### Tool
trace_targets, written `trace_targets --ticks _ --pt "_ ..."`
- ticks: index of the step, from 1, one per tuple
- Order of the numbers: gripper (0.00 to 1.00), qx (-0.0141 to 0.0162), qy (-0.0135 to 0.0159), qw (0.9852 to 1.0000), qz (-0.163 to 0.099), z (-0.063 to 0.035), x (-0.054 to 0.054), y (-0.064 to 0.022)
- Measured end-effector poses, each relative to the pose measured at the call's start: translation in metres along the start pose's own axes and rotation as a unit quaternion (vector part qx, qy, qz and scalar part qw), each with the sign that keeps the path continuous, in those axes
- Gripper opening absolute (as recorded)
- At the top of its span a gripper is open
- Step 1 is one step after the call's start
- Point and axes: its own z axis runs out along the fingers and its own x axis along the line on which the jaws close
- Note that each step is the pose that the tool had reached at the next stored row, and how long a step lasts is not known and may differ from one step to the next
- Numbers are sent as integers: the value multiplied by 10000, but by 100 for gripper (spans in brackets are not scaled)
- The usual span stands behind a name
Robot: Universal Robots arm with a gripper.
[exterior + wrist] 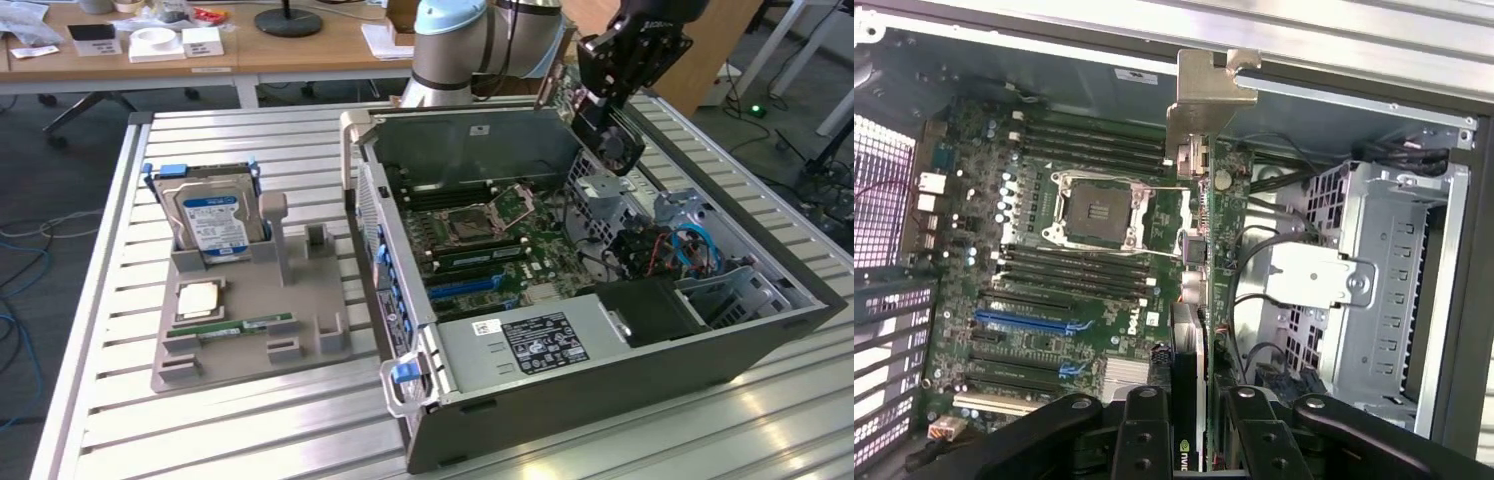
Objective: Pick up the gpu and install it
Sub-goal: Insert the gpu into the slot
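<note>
**Item:** black two-finger gripper (pixel 1197 400) on the arm's wrist.
**State:** clamped shut on the gpu, with its black fingers (pixel 1144 428) pressed against the two flat faces.

**Held:** the gpu (pixel 611 138), a thin dark card with a black fan face. It is gripped at one end and seen edge-on from the wrist. Its silver metal end bracket (pixel 1209 95) is at the end farthest from the gripper.

**Position:** the card is in the air over the open grey metal computer case (pixel 561 410), on the exterior view's right side of the cavity. It is clear of the green motherboard (pixel 1044 290) and touches nothing.

**Near the card:**
- a silver perforated drive cage (pixel 1379 260)
- loose black cables (pixel 1274 212) just beside the card's edge

**On the board:**
- a square silver processor socket (pixel 1097 208)
- a long blue expansion slot (pixel 1024 322), with black slots next to it

**Well apart:** a grey plastic tray (pixel 314 345) on the slatted aluminium table (pixel 240 440). It holds a silver hard drive with a blue label (pixel 214 215) and a narrow green RAM stick (pixel 247 325).

**Step in hand, as judged:** carrying the card to its slot.

**Handling advice:**
- The card's length seems to run across the slots, not along them, though the angle makes this uncertain. Square it to the slot while it is high.
- Face the bracket toward the case's rear opening.
- Keep the card off the cables and cage.
- Lower it straight and press evenly, since a tilted card could jam or slip between the fingers.
</note>
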Motion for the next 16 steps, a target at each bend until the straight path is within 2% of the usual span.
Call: trace_targets --ticks 8,16 --pt "26 -9 35 9993 -385 1 -1 6" --pt "26 -19 73 9966 -817 3 -3 20"
